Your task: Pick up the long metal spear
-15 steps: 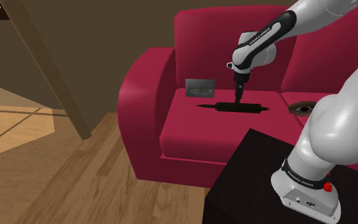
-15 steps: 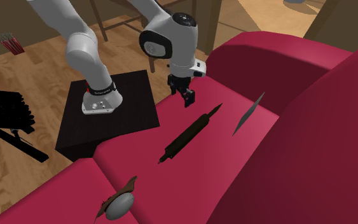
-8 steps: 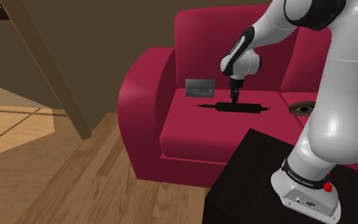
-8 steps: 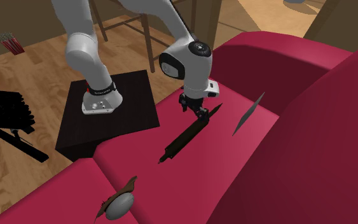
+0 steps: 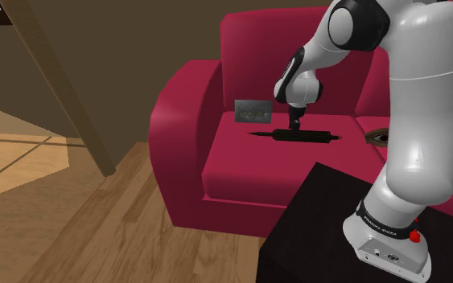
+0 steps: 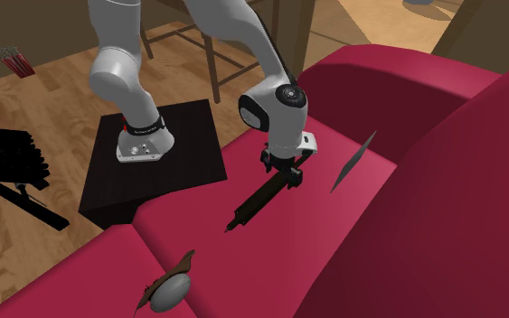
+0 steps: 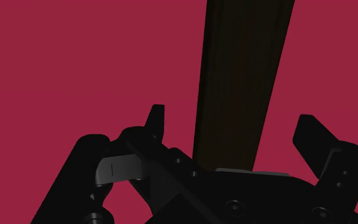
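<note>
Gripper (image 7: pixel 233 124) sits low over the sofa (image 5: pixel 240 169) seat with its fingers (image 7: pixel 156 121) spread wide, one on each side of the spear (image 6: pixel 254 203). I see red cushion between each finger and the shaft, so nothing is clasped yet. That spear lies flat on the seat directly under the hand, dark and thick through the middle, thinning to a point at one end. I judge it stiff and fairly heavy for its width, with a smooth round shaft that could roll or slip between the pads. Being long, it will tip if I take it far off centre, so the thick middle section under the fingers looks like the place to close. The cushion is probably soft and may give a little under pressure. Just beyond the gripper a grey plate (image 5: pixel 254 111) stands on the seat, near but apart from the spear. A brown object (image 5: pixel 381 137) lies on the next cushion, well off to the side. Behind the arm are the black stand (image 5: pixel 313 217) and a wood floor (image 5: pixel 96 233).
</note>
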Robot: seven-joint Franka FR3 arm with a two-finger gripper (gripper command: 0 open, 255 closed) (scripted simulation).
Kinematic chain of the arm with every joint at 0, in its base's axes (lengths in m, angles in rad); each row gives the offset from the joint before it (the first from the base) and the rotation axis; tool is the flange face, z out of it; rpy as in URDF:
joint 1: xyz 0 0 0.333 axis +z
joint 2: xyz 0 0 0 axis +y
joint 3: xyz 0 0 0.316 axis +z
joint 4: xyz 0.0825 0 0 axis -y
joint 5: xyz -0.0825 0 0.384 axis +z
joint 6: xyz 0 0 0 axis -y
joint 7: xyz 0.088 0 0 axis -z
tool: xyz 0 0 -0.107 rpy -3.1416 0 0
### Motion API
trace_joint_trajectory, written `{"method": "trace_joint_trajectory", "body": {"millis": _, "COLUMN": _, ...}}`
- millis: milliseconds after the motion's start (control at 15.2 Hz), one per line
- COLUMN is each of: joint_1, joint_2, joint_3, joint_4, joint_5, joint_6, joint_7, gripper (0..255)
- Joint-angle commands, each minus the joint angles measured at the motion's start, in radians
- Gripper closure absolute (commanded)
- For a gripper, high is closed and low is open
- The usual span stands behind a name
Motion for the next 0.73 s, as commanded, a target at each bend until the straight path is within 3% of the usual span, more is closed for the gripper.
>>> {"method": "trace_joint_trajectory", "body": {"millis": 0, "joint_1": -0.015, "joint_2": 0.026, "joint_3": 0.019, "joint_4": 0.005, "joint_5": 0.026, "joint_6": 0.018, "joint_7": -0.019, "gripper": 0}}
{"method": "trace_joint_trajectory", "body": {"millis": 198, "joint_1": -0.027, "joint_2": 0.046, "joint_3": 0.035, "joint_4": 0.009, "joint_5": 0.045, "joint_6": 0.032, "joint_7": -0.033, "gripper": 0}}
{"method": "trace_joint_trajectory", "body": {"millis": 264, "joint_1": -0.026, "joint_2": 0.046, "joint_3": 0.035, "joint_4": 0.011, "joint_5": 0.045, "joint_6": 0.031, "joint_7": -0.031, "gripper": 255}}
{"method": "trace_joint_trajectory", "body": {"millis": 660, "joint_1": -0.026, "joint_2": 0.046, "joint_3": 0.035, "joint_4": 0.009, "joint_5": 0.045, "joint_6": 0.032, "joint_7": -0.032, "gripper": 255}}
